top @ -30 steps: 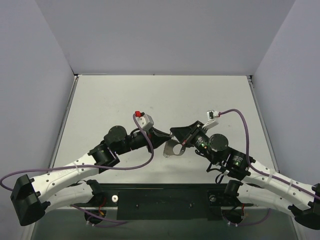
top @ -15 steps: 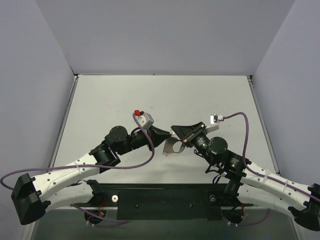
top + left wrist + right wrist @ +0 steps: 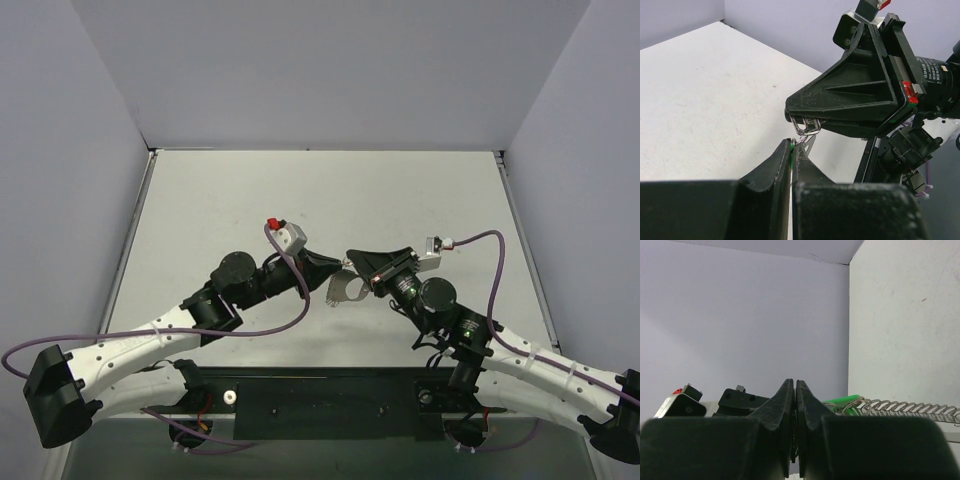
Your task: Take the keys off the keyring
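White table (image 3: 250,200), mid-frame: the right gripper (image 3: 789,116), jaws together, clamps the keyring (image 3: 807,133) at its silvery loop; just below, the left gripper (image 3: 792,149) pinches its thin metal.

I had the top external camera fixed above and behind the arm bases, looking down and forward over the whole table (image 3: 250,200) to the back wall. The left wrist camera sat close behind the left gripper (image 3: 792,150), facing along its fingers at the right gripper (image 3: 789,116), with the table and a far corner beyond. The right wrist camera was rolled sideways, very near its own fingers, so the table stood upright at right. All three views shared the spot where the grippers met.
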Available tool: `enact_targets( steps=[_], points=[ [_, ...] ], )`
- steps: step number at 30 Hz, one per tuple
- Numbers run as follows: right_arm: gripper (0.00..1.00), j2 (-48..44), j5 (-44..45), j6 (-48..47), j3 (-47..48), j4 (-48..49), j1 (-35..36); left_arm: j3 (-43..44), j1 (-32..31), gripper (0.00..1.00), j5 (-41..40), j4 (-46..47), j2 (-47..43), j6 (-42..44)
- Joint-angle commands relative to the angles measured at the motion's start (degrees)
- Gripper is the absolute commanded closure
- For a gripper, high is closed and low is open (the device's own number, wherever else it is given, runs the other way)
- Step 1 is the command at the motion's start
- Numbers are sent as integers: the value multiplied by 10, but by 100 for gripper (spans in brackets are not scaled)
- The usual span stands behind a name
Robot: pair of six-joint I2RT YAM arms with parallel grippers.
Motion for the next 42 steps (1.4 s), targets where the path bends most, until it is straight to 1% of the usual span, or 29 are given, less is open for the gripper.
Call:
enact_targets(
  steps=[1, 16, 24, 27, 31, 38, 42],
  points=[
    [100, -13, -24, 51, -11, 45, 14, 30, 5, 100, -51, 43, 9, 2],
    [100, 9, -22, 108, -20, 77, 20, 34, 5, 100, -50, 46, 17, 7],
    [100, 24, -14, 168, -18, 100, 26, 46, 5, 100, -52, 41, 19, 15],
    [100, 33, -13, 207, -15, 114, 30, 52, -1, 100, -53, 33, 22, 34],
    [100, 46, -11, 244, -5, 125, 36, 62, -14, 100, -74, 10, 24, 64],
    [100, 63, -12, 265, 25, 102, 49, 73, -29, 100, -106, -6, 23, 110],
    [100, 65, -5, 267, 20, 100, 56, 75, -34, 100, -112, -9, 19, 119]
  ],
)
